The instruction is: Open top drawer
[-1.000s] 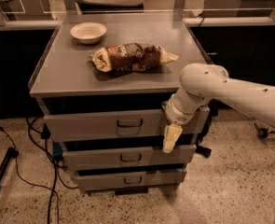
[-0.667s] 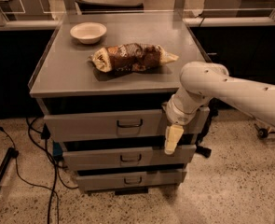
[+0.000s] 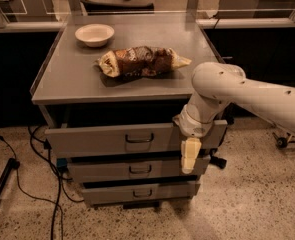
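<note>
The top drawer sits mid-frame, its front a little proud of the cabinet top with a dark gap above, so it looks partly open. The gripper hangs at the front's right end (well apart from the handle), probably to pull at that edge; clenched or released, I cannot tell
</note>
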`<state>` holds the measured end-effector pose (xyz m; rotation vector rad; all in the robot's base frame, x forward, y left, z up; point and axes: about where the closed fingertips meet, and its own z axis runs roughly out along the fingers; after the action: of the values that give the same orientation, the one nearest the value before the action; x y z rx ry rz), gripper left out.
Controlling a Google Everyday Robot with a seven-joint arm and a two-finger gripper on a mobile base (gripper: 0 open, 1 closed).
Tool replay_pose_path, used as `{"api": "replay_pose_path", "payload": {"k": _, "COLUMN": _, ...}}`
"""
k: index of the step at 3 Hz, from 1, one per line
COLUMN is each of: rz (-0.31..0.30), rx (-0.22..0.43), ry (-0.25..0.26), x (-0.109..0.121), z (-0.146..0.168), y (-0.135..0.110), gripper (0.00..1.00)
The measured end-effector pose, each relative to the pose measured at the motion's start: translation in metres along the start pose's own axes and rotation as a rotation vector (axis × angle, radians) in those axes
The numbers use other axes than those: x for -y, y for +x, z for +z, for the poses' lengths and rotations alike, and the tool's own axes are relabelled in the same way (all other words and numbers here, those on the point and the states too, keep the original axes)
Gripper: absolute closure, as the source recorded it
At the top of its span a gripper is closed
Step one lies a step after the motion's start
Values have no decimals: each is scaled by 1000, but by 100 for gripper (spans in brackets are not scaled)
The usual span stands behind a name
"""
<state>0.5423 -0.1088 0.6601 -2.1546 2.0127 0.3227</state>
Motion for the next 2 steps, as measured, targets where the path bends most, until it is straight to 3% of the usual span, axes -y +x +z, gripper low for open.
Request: {"api": "replay_pose_path", "payload": {"k": 2, "rz": -29, "rx": 1, "ry": -165, "x": -49, "z": -11, "y": 0, "gripper": 0}}
